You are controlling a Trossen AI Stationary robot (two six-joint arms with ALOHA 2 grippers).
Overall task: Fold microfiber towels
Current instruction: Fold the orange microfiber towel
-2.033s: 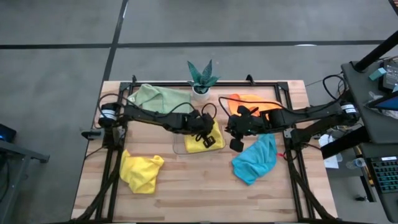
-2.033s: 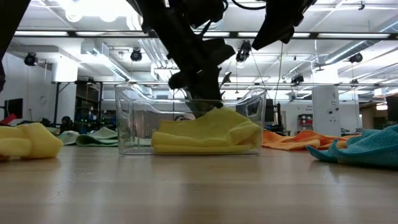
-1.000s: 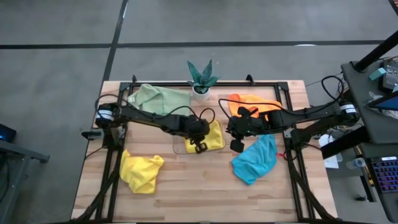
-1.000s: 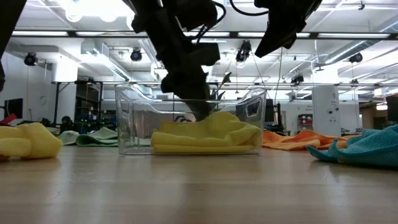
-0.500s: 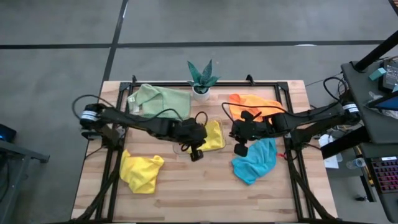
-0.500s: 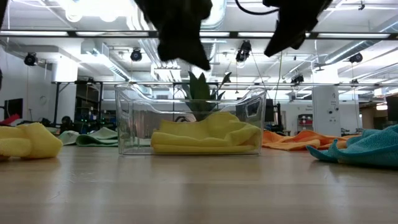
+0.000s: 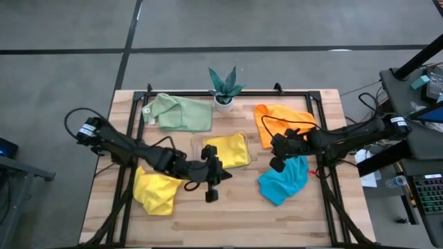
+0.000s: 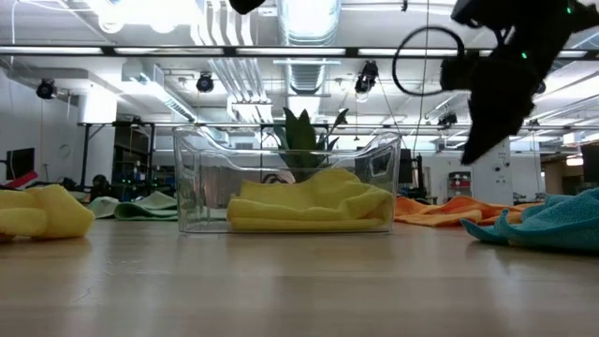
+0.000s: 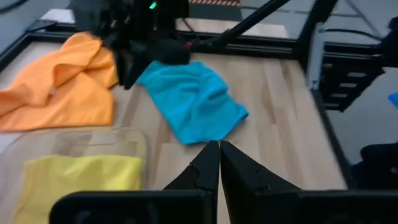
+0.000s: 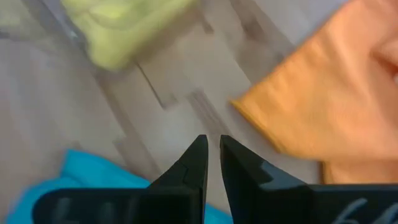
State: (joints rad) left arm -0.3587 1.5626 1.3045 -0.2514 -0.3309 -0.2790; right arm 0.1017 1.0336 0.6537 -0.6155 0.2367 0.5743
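From above, the wooden bench carries a clear plastic tray near its centre with a folded yellow towel lying in it. A second, crumpled yellow towel sits toward 8 o'clock, the pale green towel toward 11 o'clock, the orange towel toward 2 o'clock and the teal-blue towel toward 4 o'clock. A small potted plant stands at 12 o'clock on the far edge. The left gripper hovers just at 6 o'clock of the tray, beside the crumpled yellow towel; the right gripper hangs between the orange and teal-blue towels, over the teal-blue one's upper edge.

At bench height, the tray stands in the middle with the folded yellow towel inside and the plant behind it. The crumpled yellow towel lies at 9 o'clock, the orange towel and teal-blue towel at 3 o'clock. One dark arm hangs high at 2 o'clock, clear of the bench.

The left wrist view shows its fingers pressed together with nothing between them, pointing toward the teal-blue towel; the orange towel, the tray and its yellow towel are also visible.

The right wrist view shows its fingers nearly together, a narrow gap, holding nothing, above bare wood between the orange towel and the teal-blue towel.
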